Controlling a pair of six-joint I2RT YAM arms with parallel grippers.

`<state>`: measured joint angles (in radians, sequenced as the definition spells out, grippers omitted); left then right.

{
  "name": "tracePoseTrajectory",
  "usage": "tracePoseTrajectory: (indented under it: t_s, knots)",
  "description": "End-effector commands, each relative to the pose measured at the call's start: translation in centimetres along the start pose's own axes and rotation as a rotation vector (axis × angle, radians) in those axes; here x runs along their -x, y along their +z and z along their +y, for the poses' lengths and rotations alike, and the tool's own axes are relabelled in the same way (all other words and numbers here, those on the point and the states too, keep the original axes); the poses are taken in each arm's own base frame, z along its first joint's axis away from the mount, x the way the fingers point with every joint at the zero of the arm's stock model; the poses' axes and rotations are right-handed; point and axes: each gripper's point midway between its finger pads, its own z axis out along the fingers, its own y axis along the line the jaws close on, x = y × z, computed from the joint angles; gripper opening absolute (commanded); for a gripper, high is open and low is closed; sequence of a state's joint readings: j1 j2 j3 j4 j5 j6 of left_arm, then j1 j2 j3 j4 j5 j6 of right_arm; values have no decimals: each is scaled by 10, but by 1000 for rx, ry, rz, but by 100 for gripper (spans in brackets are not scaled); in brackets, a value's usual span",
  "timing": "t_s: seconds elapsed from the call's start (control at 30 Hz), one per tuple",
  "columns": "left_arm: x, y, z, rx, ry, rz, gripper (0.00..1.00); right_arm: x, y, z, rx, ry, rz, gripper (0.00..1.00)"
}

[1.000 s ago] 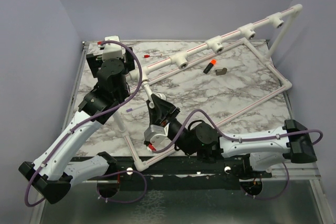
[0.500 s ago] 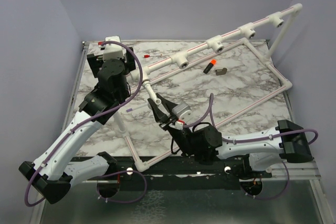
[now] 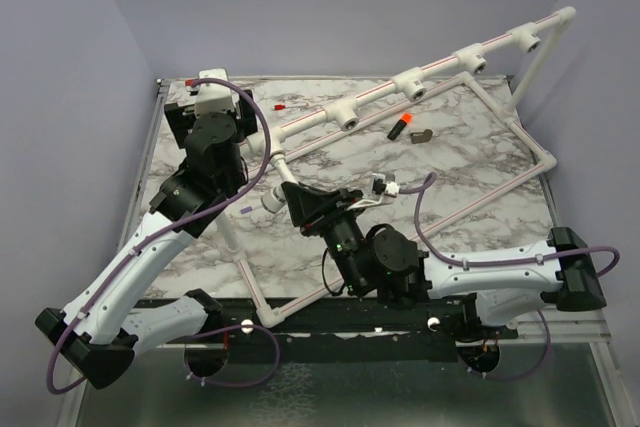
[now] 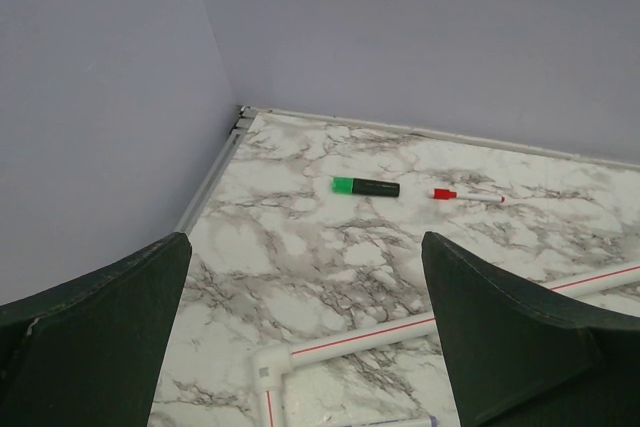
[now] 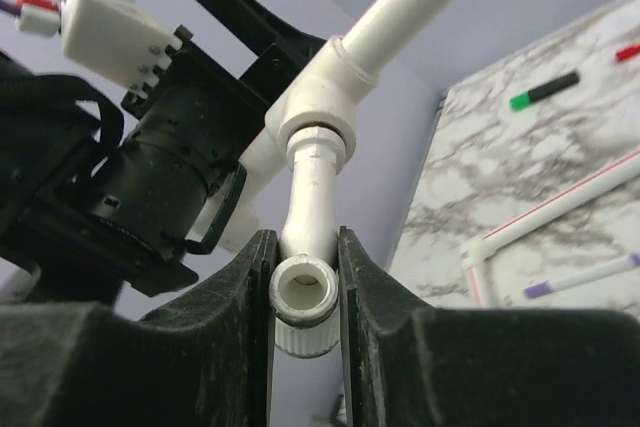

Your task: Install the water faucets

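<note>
From the left wrist, the left gripper [image 4: 305, 247] has its dark jaws spread wide with nothing between them, above the marble table [image 4: 290, 187]. Past the jaws, near the far wall, a green highlighter [image 4: 365, 186] and a red-capped pen [image 4: 468, 195] lie end to end with a small gap. Closer in, a white pipe [image 4: 400, 332] marked with a red line runs to an elbow [image 4: 270, 372]. No faucet appears in this view.

From the right wrist, the right gripper [image 5: 305, 242] is clamped from both sides on a short white pipe stub [image 5: 303, 312] with a ribbed collar at its open end. The stub hangs from a white socket [image 5: 320, 97] on a longer pipe that rises to the upper right. The black body of the left arm [image 5: 170, 177] sits just behind. A purple-capped pen [image 5: 580, 275] lies on the marble at the right. This stub is the faucet.

From the top camera, a small grey object lies on the table toward the far right, just beside a black stick [image 3: 400, 128] with an orange tip. The faucet is held in the right gripper and sits below a raised white rail [image 3: 440, 69] with four tee sockets [image 3: 347, 119].
</note>
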<state>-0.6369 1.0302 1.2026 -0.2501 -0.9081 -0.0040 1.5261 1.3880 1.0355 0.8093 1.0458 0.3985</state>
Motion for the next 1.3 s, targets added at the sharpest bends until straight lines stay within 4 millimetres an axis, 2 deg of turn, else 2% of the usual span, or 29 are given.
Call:
tracePoseTrajectory:
  t_s: [0.0,0.2,0.43,0.53,0.63,0.73,0.83,1.07,1.27]
  knots:
    - [-27,-10,-4,-62,104,74,99,2,14,-29,-203,369,-19,0]
    - [-26,-12,-4,-67,101,70,99,-2,10,-28,-205,550,11,1]
    - [-25,-13,-4,-68,98,68,99,-6,5,-29,-205,634,47,1]
    - [-25,-13,-3,-67,98,68,99,-8,3,-31,-209,623,57,13]
    - [-26,-13,-3,-65,99,69,99,-6,2,-33,-204,596,58,31]
    - [-26,-13,-3,-64,101,70,99,-1,-1,-36,-190,556,54,44]
    - [-26,-13,-3,-61,102,70,99,6,-4,-39,-180,519,50,52]
    - [-27,-11,-4,-56,107,74,99,26,-12,-43,-136,437,41,63]
    - [-29,-11,-5,-56,112,77,99,47,-19,-47,-73,213,27,63]
